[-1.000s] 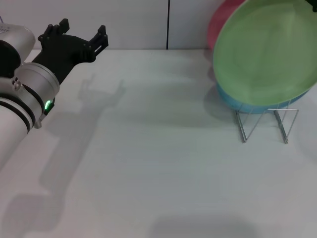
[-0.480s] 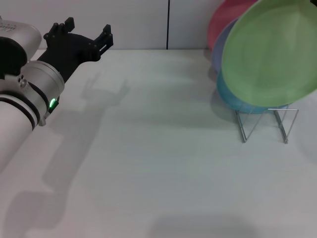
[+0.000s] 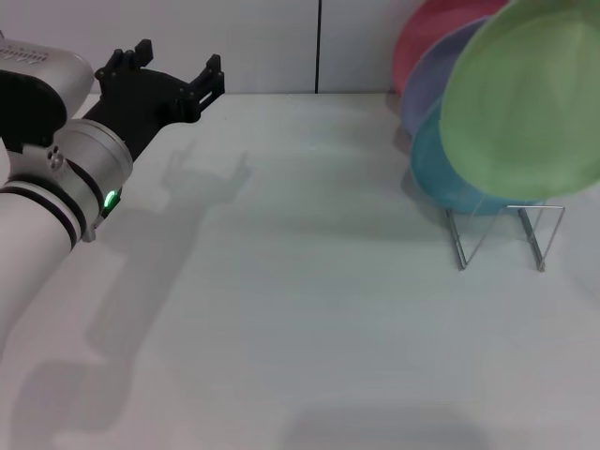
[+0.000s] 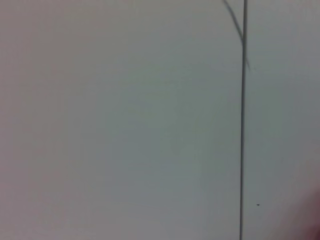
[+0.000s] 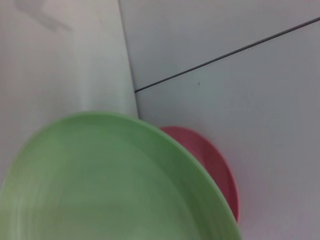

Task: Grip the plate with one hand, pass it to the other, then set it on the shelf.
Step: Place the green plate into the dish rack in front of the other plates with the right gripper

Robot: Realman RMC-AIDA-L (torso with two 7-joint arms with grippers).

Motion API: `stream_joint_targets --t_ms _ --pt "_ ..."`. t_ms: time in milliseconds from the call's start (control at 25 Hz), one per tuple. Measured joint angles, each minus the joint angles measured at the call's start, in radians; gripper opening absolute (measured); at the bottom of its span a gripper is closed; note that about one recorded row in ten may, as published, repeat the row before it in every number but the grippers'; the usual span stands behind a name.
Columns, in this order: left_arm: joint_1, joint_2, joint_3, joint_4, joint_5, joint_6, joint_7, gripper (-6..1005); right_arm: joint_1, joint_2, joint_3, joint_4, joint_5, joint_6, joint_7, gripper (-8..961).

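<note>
We see the green plate (image 3: 525, 98) moving right over the shelf (image 3: 502, 234), probably right-held though unseen, left gripper (image 3: 173, 73) spread, waiting.

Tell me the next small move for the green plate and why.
Probably carry the green plate a little to the right. The plate sits raised in front of the blue, lavender and pink plates on the wire rack, while the left gripper waits open at the far left, with bare table between them.
</note>
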Motion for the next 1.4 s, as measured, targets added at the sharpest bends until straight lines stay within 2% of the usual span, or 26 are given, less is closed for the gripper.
stream_joint_targets --t_ms 320,480,640,880,1400 --pt "-0.009 -0.002 0.009 0.002 -0.011 -0.004 -0.001 856 -0.012 -0.002 -0.014 -0.002 -0.001 -0.003 -0.015 23" --pt "-0.012 -0.002 0.013 0.002 -0.012 -0.004 -0.001 856 -0.012 -0.014 -0.008 0.000 -0.003 0.009 -0.019 23" --pt "-0.014 -0.002 0.013 0.002 -0.012 -0.005 -0.001 856 -0.022 -0.018 -0.008 -0.019 -0.003 0.033 -0.047 23" --pt "-0.024 -0.001 0.019 0.012 -0.012 -0.003 -0.002 856 -0.043 -0.006 -0.035 -0.071 -0.003 0.052 -0.105 23" --pt "-0.026 -0.001 0.022 0.014 -0.011 -0.004 -0.002 856 -0.047 -0.004 -0.088 -0.073 -0.003 0.045 -0.107 23"
